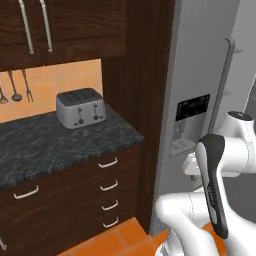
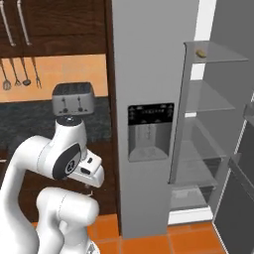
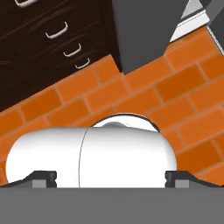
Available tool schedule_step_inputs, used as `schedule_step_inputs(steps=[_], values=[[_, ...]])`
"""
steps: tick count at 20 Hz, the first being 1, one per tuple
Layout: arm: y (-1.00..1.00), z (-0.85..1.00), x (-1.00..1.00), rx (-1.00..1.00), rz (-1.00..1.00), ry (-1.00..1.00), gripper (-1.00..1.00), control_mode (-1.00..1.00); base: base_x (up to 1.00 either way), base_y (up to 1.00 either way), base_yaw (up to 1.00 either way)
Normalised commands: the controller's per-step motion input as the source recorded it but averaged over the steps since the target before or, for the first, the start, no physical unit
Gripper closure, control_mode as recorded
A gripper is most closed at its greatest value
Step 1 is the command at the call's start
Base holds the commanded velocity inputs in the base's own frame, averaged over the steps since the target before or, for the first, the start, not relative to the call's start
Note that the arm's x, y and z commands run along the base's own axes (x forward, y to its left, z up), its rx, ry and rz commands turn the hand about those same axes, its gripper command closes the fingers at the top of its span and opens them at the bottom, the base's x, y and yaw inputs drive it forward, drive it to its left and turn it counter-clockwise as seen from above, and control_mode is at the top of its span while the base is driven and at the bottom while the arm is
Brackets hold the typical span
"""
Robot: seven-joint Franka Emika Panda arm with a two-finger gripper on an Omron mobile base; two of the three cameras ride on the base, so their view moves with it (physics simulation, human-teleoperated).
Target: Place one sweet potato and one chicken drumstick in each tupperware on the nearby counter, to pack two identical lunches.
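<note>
Fingers (image 3: pixel 43 177): spread wide apart, nothing betw. them, nothing touched; you're pointing down at orange brick floor (image 3: pixel 131 94). Writing: none legible; fridge dispenser panel (image 2: pixel 150 115) too blurred to read. Sweet potato (image 2: pixel 201 53): top shelf (image 2: pixel 218 52) of open fridge. Counter (image 1: pixel 55 142): carries toaster (image 1: pixel 80 108).

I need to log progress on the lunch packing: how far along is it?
Nothing looks packed yet. The fridge stands with its door open, and a small tan lump, possibly a sweet potato, lies on its top shelf. The gripper is open and empty, pointing at the floor. Fetching all the food and filling both tupperwares is left.
</note>
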Motion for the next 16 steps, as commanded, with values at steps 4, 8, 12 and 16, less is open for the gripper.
schedule_step_inputs(steps=[4, 8, 12, 16], values=[[0.00, 0.00, 0.00, 0.00, 0.00, 0.00, -1.00, 1.00, 0.40, -1.00, 0.16], [0.00, 0.00, 0.00, 0.00, 0.00, 0.00, -1.00, 1.00, 0.32, -0.95, 0.32], [0.00, 0.00, 0.00, 0.00, 0.00, 0.00, -1.00, 1.00, 0.20, -0.76, 0.33], [0.00, 0.00, 0.00, 0.00, 0.00, 0.00, -1.00, 1.00, 0.24, -0.52, 0.26]])
